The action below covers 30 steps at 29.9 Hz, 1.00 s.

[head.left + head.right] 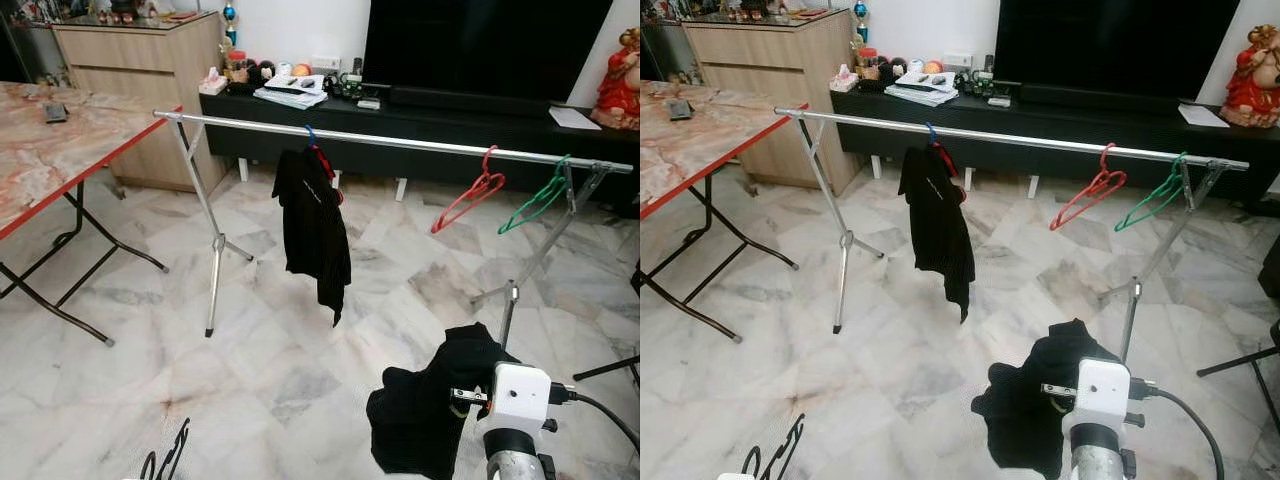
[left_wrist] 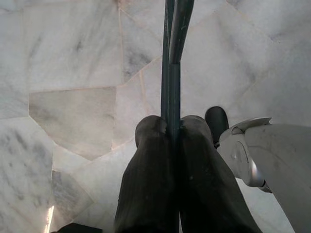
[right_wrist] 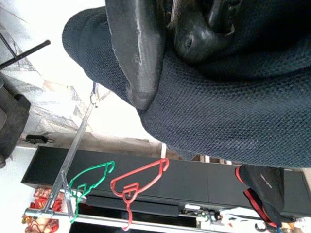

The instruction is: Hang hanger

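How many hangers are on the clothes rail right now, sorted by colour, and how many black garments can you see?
Red empty hanger: 1
Green empty hanger: 1
Hanger carrying the black garment on the rail, blue hook with red showing beside it: 1
Black garments: 2, one hanging on the rail, one in the right gripper
Total: 3 hangers on the rail, 2 garments

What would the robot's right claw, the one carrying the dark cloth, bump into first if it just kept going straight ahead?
Probably the clothes rail. The right gripper, shut on a black garment, points toward the rail's stretch where the red hanger and green hanger hang. Depth is unclear, so it might slip past the bar.
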{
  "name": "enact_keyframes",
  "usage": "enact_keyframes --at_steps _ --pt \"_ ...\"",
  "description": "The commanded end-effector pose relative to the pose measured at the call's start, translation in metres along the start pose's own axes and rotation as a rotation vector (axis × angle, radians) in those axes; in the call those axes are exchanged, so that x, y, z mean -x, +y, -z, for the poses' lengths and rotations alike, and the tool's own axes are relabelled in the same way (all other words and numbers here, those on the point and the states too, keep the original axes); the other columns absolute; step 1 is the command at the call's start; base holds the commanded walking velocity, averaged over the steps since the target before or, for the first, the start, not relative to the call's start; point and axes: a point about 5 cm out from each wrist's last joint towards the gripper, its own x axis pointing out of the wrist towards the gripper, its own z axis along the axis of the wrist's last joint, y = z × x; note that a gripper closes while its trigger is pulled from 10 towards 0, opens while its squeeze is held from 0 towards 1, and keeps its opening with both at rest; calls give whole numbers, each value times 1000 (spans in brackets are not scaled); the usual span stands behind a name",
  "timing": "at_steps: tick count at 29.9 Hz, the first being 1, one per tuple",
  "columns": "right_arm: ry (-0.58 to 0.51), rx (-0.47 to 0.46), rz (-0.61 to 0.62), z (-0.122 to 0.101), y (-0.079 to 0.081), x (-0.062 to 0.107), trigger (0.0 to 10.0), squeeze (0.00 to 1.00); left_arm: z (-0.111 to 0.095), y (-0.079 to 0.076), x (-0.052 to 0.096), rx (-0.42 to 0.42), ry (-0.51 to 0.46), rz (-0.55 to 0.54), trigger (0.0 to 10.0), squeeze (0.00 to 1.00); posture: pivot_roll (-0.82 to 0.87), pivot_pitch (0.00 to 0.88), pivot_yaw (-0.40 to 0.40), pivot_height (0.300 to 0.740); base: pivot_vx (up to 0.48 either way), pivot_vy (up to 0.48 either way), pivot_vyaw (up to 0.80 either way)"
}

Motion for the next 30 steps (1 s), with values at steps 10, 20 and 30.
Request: enact_keyframes --at_steps 10,20,30 --pt "-59 -10 2 -15 -4 -10 10000 0 3 4 1 -11 18 -2 10000 0 38 0 -2 740 0 459 0" --pt "-75 -18 -40 -18 10 -19 10000 0 4 2 1 5 16 -1 10000 0 87 0 -15 740 0 459 0" --pt "-92 -30 -42 -21 14 -23 10000 0 8 4 3 9 34 -4 10000 0 74 0 3 740 0 461 0"
